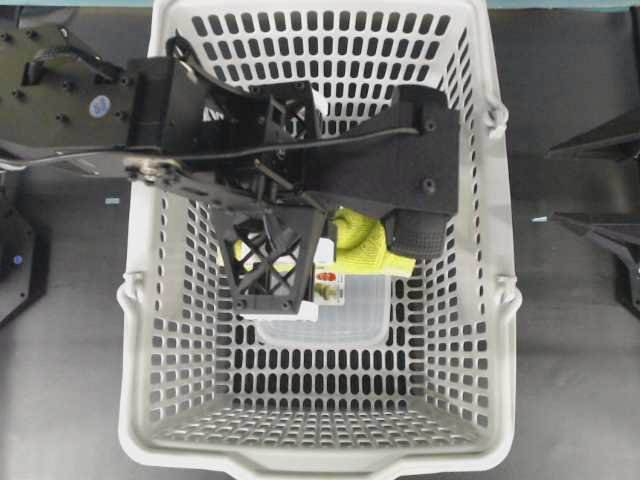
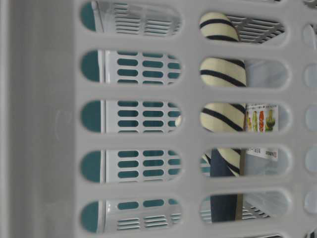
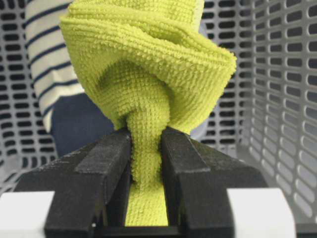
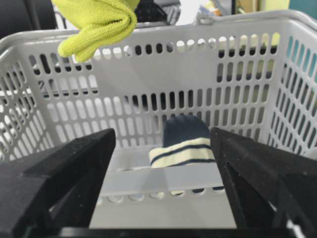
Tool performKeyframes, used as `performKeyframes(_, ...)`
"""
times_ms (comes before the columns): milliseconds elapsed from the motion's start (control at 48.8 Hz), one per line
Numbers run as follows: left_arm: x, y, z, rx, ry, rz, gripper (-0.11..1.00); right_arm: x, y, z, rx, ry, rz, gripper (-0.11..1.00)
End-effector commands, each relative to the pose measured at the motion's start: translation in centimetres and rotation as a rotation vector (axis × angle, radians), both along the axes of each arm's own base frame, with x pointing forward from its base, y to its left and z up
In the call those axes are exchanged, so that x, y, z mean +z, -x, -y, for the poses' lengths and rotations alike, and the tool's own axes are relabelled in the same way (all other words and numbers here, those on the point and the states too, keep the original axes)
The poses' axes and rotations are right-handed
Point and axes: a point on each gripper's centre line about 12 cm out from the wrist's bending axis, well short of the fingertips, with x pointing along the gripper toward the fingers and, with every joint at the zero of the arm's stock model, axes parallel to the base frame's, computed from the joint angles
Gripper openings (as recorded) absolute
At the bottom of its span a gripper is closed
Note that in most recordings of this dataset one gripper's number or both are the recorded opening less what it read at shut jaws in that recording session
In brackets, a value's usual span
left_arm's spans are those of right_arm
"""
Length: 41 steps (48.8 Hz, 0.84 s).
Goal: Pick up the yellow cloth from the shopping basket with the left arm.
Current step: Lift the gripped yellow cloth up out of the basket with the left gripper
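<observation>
So up close in the left wrist view, the left gripper [image 3: 146,183] is clenched on a bunched fold of the yellow cloth [image 3: 148,74], with the two black fingers [image 3: 106,168] squeezing a narrow neck of fabric at the bottom centre of the frame. The rest of the cloth balloons out above the pinch, which makes sense for soft microfibre: grab a ridge and the loose part just hangs and flops.

Behind it, at the left of that frame, sits the striped slipper [image 3: 49,64], cream with navy bands, on top of the clear plastic container in the shopping basket [image 3: 277,99]. In the right wrist view the cloth dangles at the upper left, up around the basket's rim and apart from the slipper, so I'd say it's already lifted clear of the other stuff.

Overhead, the left arm [image 1: 200,110] reaches from the left edge across the basket's middle, with the cloth peeking out yellow just right of centre, over a clear plastic container [image 1: 350,310].

The right gripper [image 4: 163,163] is outside the basket, released, its fingers wide apart at the frame's lower corners, probably just parked out of the way.
</observation>
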Motion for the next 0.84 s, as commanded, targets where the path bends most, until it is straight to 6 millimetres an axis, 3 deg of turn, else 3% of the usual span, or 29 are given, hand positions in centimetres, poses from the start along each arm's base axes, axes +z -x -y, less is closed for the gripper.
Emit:
performKeyframes(0,2.8,1.5,-0.3,0.004,0.004,0.075,0.16,0.4,-0.1,0.0,-0.002,-0.004,0.014,0.74)
performKeyframes(369,1.9,4.6,-0.9,0.021,0.014,0.127,0.16,1.0,-0.1,0.1,-0.003,-0.002,0.061,0.74)
performKeyframes(819,0.8,5.4,-1.0,0.003,0.01,0.19,0.16,0.9,-0.1,0.1,-0.004,-0.005,0.068,0.74)
